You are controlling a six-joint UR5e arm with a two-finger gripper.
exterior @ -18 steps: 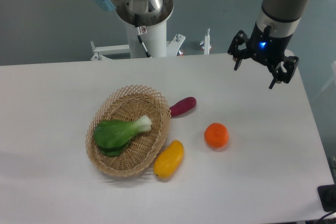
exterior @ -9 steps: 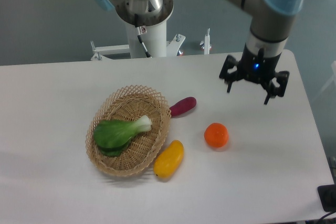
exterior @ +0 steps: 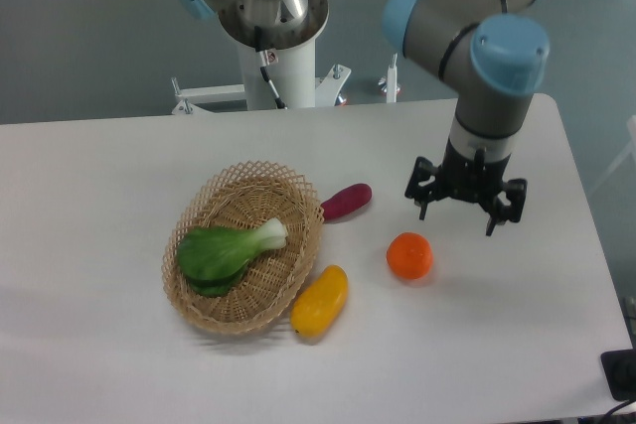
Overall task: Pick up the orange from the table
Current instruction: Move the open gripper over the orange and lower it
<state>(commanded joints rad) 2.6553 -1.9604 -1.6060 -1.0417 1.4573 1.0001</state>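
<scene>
The orange (exterior: pixel 409 255) is a small round bright-orange fruit lying on the white table (exterior: pixel 497 345), right of centre. My gripper (exterior: pixel 459 212) hangs open and empty, its fingers pointing down, above the table. It is a little behind and to the right of the orange, not touching it.
A wicker basket (exterior: pixel 244 245) holding a green leafy vegetable (exterior: pixel 227 249) stands left of the orange. A yellow-orange mango-like fruit (exterior: pixel 320 300) lies by the basket's front edge. A purple oblong vegetable (exterior: pixel 346 201) lies behind. The table's right edge is near.
The gripper has moved from the far right corner of the table forward, left and lower, closing in on the orange. The objects on the table have not moved.
</scene>
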